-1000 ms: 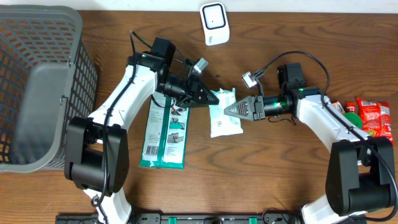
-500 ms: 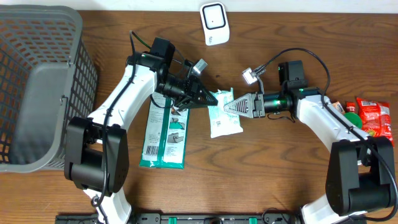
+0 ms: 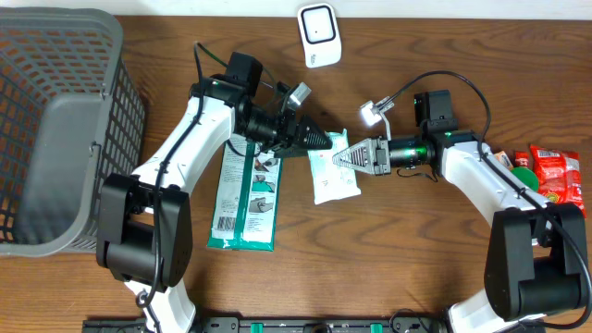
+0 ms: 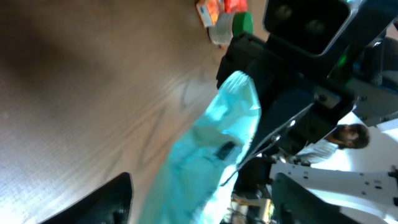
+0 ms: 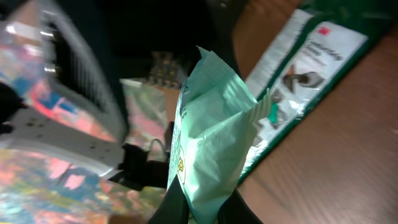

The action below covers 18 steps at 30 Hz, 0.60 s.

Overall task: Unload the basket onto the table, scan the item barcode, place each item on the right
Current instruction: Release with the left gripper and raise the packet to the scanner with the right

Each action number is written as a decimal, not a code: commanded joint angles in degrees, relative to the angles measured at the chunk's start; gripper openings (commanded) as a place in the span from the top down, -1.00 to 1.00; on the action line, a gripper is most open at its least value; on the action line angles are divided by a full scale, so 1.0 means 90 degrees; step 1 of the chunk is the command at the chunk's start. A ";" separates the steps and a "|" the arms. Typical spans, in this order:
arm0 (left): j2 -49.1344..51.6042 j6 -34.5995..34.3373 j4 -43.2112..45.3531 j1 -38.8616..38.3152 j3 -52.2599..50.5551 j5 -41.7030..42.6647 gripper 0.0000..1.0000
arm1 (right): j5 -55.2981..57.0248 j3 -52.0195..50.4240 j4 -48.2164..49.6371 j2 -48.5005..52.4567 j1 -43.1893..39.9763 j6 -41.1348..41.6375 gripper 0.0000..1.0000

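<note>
The item is a pale green packet (image 3: 335, 178), held up in the air above mid-table. My right gripper (image 3: 339, 156) is shut on its upper end; the right wrist view shows the packet (image 5: 211, 130) pinched between the two dark fingers (image 5: 180, 208). My left gripper (image 3: 323, 141) stands open just left of the packet's top, with its fingers (image 4: 109, 199) apart on either side of the packet (image 4: 214, 146) and not touching it. The white scanner (image 3: 317, 35) stands at the table's far edge. No barcode is readable in any view.
A long green-and-white package (image 3: 243, 199) lies under the left arm. A grey mesh basket (image 3: 55, 129) fills the left side. Red snack packs (image 3: 555, 176) and a green-capped item (image 3: 524, 176) sit at the right edge.
The left gripper has opened and let go of the packet. The right gripper has shut on the packet's top.
</note>
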 commanded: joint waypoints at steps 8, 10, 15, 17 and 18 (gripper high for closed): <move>-0.0784 -0.0279 -0.0772 0.0580 0.0828 -0.2885 -0.54 | 0.2943 0.0391 -0.0763 -0.0750 0.0041 -0.0165 0.98; -0.1214 -0.0631 -0.0879 0.0590 0.0872 -0.4070 -0.54 | 0.3844 0.0534 -0.1069 -0.1059 0.0095 -0.0163 0.98; -0.2283 -0.1809 -0.1066 0.0627 0.0872 -0.7300 -0.54 | 0.5950 0.1090 -0.1807 -0.1671 0.0355 0.0245 0.98; -0.2657 -0.1877 -0.1042 0.0753 0.0882 -0.7718 -0.54 | 0.6314 0.1668 -0.2319 -0.1695 0.0476 0.0223 0.98; -0.2834 -0.1868 -0.1027 0.0857 0.0906 -0.7725 -0.54 | 0.6484 0.1965 -0.2548 -0.1690 0.0542 0.0163 0.98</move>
